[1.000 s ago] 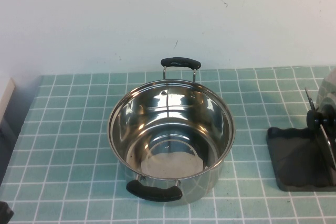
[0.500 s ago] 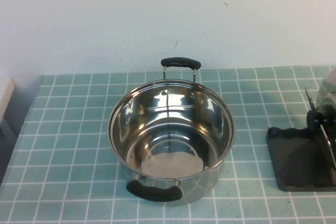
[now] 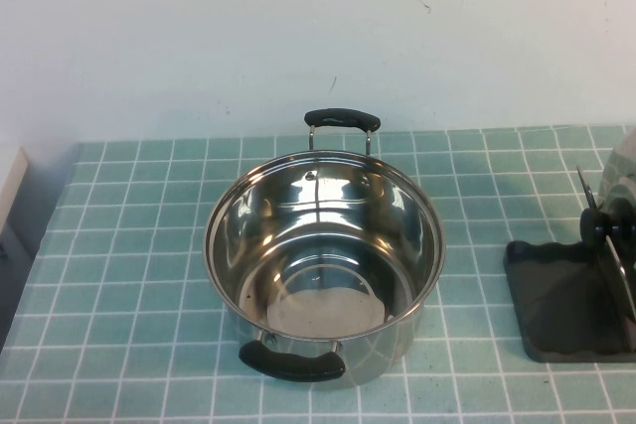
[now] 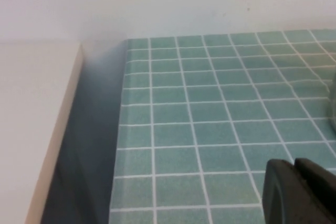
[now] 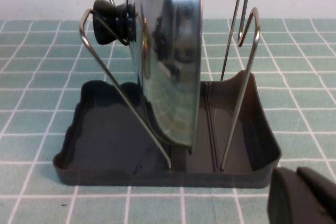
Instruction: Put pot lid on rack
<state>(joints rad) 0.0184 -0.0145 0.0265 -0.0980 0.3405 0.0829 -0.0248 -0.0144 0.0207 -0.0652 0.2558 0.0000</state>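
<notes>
The pot lid [image 5: 168,61] stands on edge in the rack [image 5: 105,135], leaning on the wire frame, with its black knob [image 5: 110,17] poking through the wires. In the high view the lid [image 3: 624,174] and the rack [image 3: 556,295] sit at the right edge of the table. My right gripper [image 5: 296,172] is shut and empty, just off the rack's near corner and apart from it. My left gripper [image 4: 295,163] is shut and empty, low over the tiled mat near the table's left edge. Neither gripper shows in the high view.
A deep steel pot [image 3: 323,245] with two black handles stands uncovered and empty at the middle of the tiled mat. A white wall runs behind the table. A pale surface [image 4: 31,129] borders the mat's left edge across a dark gap.
A dark part of my left arm at the bottom-left corner of the high view has slipped out of view. The pot, lid and rack have not moved.
</notes>
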